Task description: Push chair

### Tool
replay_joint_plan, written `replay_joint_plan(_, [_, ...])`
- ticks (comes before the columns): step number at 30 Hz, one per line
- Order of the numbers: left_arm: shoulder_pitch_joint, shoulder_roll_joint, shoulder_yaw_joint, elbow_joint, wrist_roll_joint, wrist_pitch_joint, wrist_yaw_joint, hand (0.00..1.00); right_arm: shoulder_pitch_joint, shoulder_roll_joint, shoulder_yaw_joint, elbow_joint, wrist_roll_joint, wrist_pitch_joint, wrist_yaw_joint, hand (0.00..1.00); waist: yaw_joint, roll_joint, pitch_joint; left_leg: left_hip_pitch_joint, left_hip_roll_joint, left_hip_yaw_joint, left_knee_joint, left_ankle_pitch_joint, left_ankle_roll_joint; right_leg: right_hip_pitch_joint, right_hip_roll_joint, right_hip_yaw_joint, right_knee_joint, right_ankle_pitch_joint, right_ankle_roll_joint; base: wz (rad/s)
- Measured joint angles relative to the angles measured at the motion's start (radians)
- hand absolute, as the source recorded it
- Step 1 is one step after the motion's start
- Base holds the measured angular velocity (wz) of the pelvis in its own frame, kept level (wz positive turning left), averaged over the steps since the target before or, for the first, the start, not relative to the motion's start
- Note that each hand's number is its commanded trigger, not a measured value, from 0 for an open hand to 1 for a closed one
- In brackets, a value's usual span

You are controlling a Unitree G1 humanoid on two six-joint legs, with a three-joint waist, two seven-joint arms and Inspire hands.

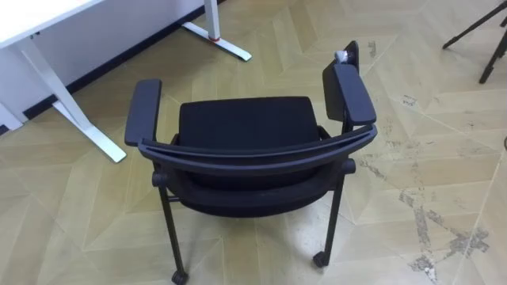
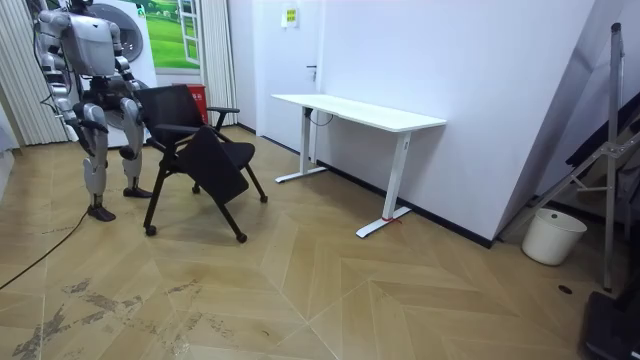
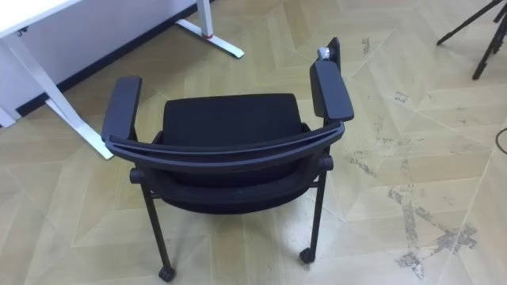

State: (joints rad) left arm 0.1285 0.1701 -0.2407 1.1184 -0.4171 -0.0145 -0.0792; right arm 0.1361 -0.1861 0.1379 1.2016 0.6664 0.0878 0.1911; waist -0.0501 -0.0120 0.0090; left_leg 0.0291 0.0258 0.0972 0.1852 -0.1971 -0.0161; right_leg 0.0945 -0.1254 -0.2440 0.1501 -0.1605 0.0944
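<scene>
A black chair [image 1: 245, 127] with two padded armrests stands right below me on the wooden floor, its curved backrest [image 1: 253, 152] nearest to me and its seat facing away. It rests on thin black legs with small casters [image 1: 320, 259]. In the room view I stand upright just behind the chair [image 2: 200, 150], at the room view's left. My left hand [image 2: 133, 112] is close to the chair's back and my right hand [image 2: 88, 128] is by my hip. Both are too small to read.
A white desk [image 1: 47, 16] on white legs [image 1: 79, 119] stands ahead to my left, against the wall [image 2: 450, 60]. Black tripod legs [image 1: 483, 39] stand ahead on my right. A white bucket [image 2: 553, 235] sits beyond the desk. Scuff marks cross the floor [image 1: 420, 206].
</scene>
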Motion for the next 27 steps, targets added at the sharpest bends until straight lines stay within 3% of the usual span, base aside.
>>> replay_joint_plan(4, [-0.006, -0.001, 0.003, 0.000, 0.046, 0.000, 0.000, 0.00, 0.000, 0.000, -0.006, -0.002, -0.010, -0.001, 0.000, 0.00, 0.001, -0.003, 0.0048, -0.002, 0.000, 0.001, -0.006, 0.000, 0.000, -0.001, 0.000, 0.001, 0.000, 0.000, 0.000, 0.00])
replay_joint_plan(8, [-0.011, -0.002, 0.015, -0.002, 0.081, -0.001, -0.004, 0.00, 0.000, 0.000, -0.006, -0.011, -0.011, -0.001, 0.000, 0.00, 0.003, -0.004, 0.0039, -0.004, 0.002, 0.011, -0.010, 0.000, 0.000, -0.010, 0.003, 0.018, 0.000, 0.000, 0.000, -0.08])
replay_joint_plan(12, [-0.005, -0.003, 0.042, -0.001, 0.084, 0.000, -0.011, 0.00, 0.004, -0.001, -0.045, -0.024, -0.030, -0.003, 0.001, 0.00, 0.000, 0.000, -0.0023, 0.001, 0.002, 0.013, -0.007, 0.000, 0.000, -0.010, 0.004, 0.020, 0.000, 0.000, 0.000, 0.00])
replay_joint_plan(17, [-0.001, -0.005, 0.082, -0.001, 0.085, 0.000, -0.007, 0.00, 0.003, 0.001, -0.075, -0.025, -0.046, -0.004, -0.005, 0.00, -0.001, -0.004, -0.0016, 0.000, 0.002, 0.010, -0.007, 0.000, 0.000, -0.010, 0.004, 0.021, 0.000, 0.000, 0.000, 0.00])
replay_joint_plan(27, [0.033, -0.019, 0.175, 0.004, 0.073, -0.001, 0.089, 0.00, 0.008, 0.021, -0.103, -0.024, -0.049, -0.011, -0.040, 0.00, 0.004, -0.003, -0.0016, 0.018, 0.003, 0.016, -0.014, 0.000, 0.000, 0.003, 0.004, 0.023, 0.000, 0.000, 0.000, -0.01])
